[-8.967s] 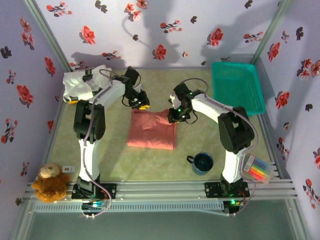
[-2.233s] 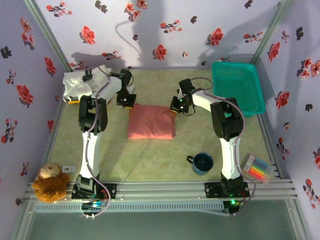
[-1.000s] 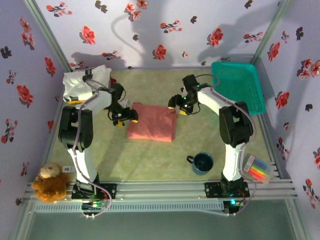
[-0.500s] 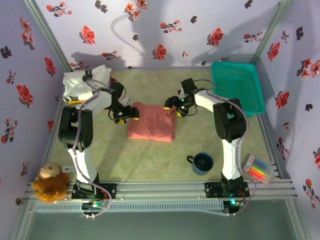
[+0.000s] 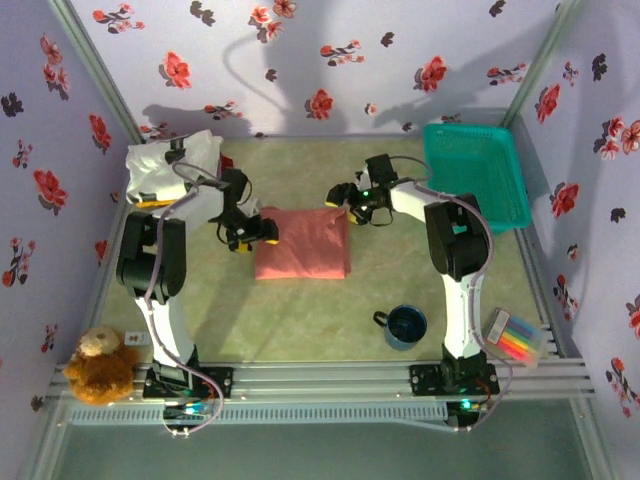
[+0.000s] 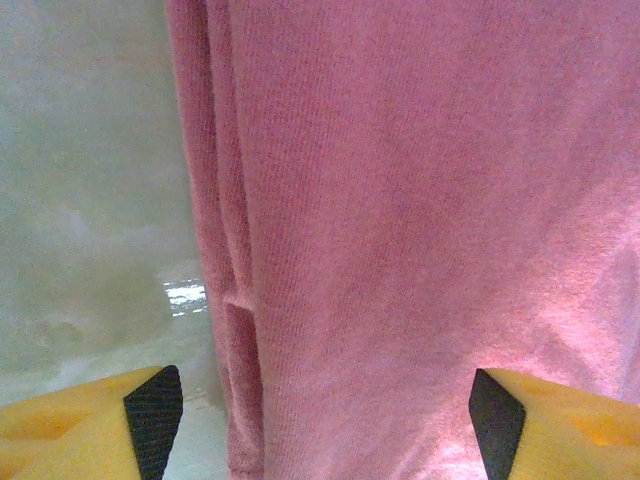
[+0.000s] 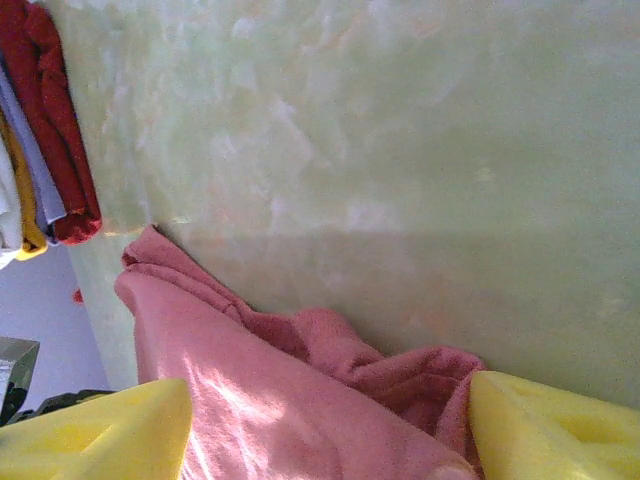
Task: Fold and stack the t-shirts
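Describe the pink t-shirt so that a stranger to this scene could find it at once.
Start at the pale green table. At its middle, between the left gripper and the right gripper, lies the salmon-pink t-shirt, folded into a rectangle. Unlike the pile of shirts in the far left corner, white, yellow and red, it is plain and lies alone.

I'm looking into a lab test booth, not a real home: flower-print panels box in a green tabletop edged with aluminium rails (teddy bear as a prop).
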`<state>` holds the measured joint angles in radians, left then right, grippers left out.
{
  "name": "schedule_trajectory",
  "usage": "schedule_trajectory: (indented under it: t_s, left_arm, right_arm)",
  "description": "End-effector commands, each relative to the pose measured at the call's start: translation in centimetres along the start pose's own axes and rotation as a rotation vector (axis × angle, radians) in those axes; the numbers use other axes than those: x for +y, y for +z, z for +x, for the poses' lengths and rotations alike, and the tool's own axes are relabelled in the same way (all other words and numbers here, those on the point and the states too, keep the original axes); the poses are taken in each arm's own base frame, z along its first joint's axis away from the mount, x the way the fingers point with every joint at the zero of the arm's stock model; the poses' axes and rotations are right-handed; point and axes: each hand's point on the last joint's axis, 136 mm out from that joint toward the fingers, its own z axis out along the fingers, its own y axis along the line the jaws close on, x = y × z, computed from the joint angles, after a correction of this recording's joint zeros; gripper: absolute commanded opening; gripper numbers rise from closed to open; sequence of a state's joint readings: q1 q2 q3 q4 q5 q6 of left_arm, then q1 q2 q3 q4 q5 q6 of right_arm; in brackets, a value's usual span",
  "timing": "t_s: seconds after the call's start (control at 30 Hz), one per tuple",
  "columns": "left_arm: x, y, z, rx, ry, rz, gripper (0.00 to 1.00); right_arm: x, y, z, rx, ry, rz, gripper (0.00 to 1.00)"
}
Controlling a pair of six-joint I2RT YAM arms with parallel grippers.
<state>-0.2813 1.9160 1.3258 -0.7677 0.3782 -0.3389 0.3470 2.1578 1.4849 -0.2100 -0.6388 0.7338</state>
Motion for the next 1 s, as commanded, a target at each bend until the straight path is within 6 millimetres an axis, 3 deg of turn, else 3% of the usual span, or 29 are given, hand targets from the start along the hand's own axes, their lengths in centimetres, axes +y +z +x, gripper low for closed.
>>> schedule_trajectory:
  t_s: [0.0,0.2,0.33,0.63,0.73,0.93,0.97]
  left_arm:
    - [0.1,1.2,0.5,0.019,-0.017,0.018,0.79]
    - [-0.6,2.4,0.3,0.006,-0.046,0.080,0.76]
    - [-2.5,1.8,0.6,0.016,0.014,0.049,0.76]
    - [0.9,5.7,2.0,0.084,0.045,-0.285,0.66]
    - [0.8,7.2,2.5,0.086,0.036,-0.285,0.54]
    - [-0.9,9.0,2.9,0.052,0.027,-0.223,0.01]
    - [-1.1,8.9,2.7,0.043,0.026,-0.216,0.00]
  right_arm:
    - [2.0,-3.2,-1.1,-0.053,-0.062,0.015,0.74]
    - [1.6,-5.4,-0.5,-0.056,-0.089,0.056,0.75]
    - [1.1,-6.4,-0.2,-0.070,-0.075,0.040,0.75]
    - [0.3,-8.9,0.1,-0.103,-0.049,0.035,0.74]
    - [0.1,-10.1,0.0,-0.122,-0.050,0.042,0.75]
    - [-0.7,-12.3,0.3,-0.153,-0.043,0.051,0.74]
    - [-1.0,-12.5,0.5,-0.154,-0.040,0.054,0.74]
